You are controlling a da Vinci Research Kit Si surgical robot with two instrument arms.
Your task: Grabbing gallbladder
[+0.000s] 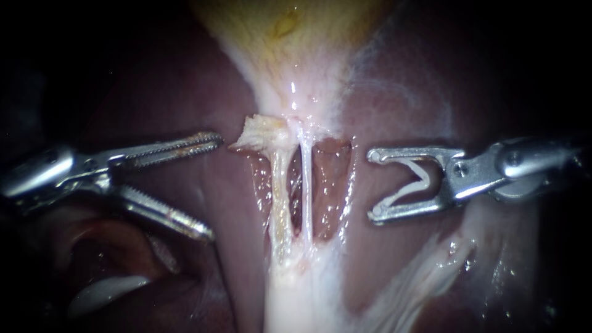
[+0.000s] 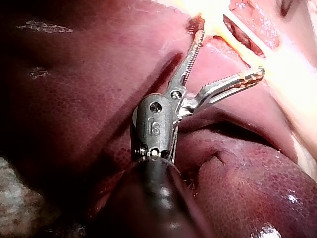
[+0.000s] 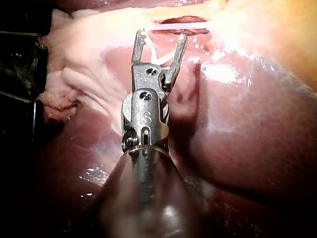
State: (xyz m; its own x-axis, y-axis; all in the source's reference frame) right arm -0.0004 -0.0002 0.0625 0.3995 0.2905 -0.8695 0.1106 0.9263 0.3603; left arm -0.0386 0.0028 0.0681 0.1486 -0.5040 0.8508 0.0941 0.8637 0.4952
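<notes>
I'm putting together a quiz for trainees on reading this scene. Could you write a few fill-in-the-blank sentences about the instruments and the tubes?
1. The left instrument is ___ and holds nothing.
2. The right instrument holds a white ___ .
3. Between the two instruments run ___ pale tubes.

Missing words: open; clip; two.

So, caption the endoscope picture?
Silver left instrument, jaws open, and right instrument gripping white clip flank pale tubes below yellowish gallbladder.
</notes>
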